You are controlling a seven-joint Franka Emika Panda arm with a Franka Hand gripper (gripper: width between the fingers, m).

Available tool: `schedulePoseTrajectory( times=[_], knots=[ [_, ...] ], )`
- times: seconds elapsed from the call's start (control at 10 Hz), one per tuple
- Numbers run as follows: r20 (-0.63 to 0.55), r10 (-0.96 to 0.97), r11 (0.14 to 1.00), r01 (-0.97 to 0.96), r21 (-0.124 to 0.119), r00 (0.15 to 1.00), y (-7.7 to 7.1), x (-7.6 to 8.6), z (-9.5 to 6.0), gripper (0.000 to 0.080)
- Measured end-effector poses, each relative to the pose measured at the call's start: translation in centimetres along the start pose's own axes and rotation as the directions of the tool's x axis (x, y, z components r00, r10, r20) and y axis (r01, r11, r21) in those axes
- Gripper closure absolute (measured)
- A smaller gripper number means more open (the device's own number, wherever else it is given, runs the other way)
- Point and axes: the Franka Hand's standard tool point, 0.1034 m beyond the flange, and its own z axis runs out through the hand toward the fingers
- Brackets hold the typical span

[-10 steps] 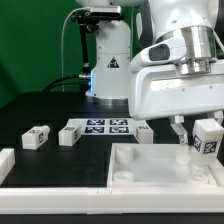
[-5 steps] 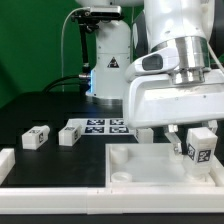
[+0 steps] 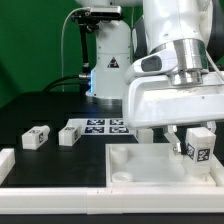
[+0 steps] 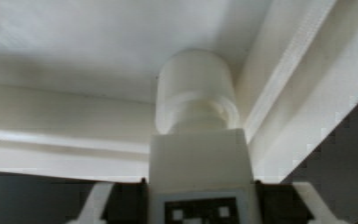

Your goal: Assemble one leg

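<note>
My gripper (image 3: pixel 196 152) is shut on a leg (image 3: pixel 201 146), a stubby white block with a marker tag on its face. It holds the leg at the front right corner of the white panel (image 3: pixel 140 172) at the exterior view's right. In the wrist view the leg (image 4: pixel 201 130) stands between my fingers with its rounded peg pointing into the panel's corner (image 4: pixel 87 110). Two more legs (image 3: pixel 37 137) (image 3: pixel 69 133) lie on the black table at the exterior view's left.
The marker board (image 3: pixel 100 126) lies behind the panel. A white rail end (image 3: pixel 5 164) sits at the left edge of the exterior view, and a long white rail (image 3: pixel 60 200) runs along the front. The robot base (image 3: pixel 105 55) stands at the back.
Over the last second the gripper with the leg has come down and slightly left toward the panel's corner. In the last half second it has barely moved.
</note>
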Motion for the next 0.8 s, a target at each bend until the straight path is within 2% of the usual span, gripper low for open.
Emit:
schedulePoseTrajectory(
  times=[0.2,0.3,0.4,0.5,0.6,0.8],
  knots=[
    [0.000,0.000,1.000,0.000,0.000,1.000,0.00,0.00,0.00,0.0511],
    [0.000,0.000,1.000,0.000,0.000,1.000,0.00,-0.01,0.00,0.0271],
    [0.000,0.000,1.000,0.000,0.000,1.000,0.00,-0.01,0.00,0.0271],
    [0.000,0.000,1.000,0.000,0.000,1.000,0.00,-0.01,0.00,0.0187],
    [0.000,0.000,1.000,0.000,0.000,1.000,0.00,-0.01,0.00,0.0161],
    [0.000,0.000,1.000,0.000,0.000,1.000,0.00,-0.01,0.00,0.0151]
  ],
)
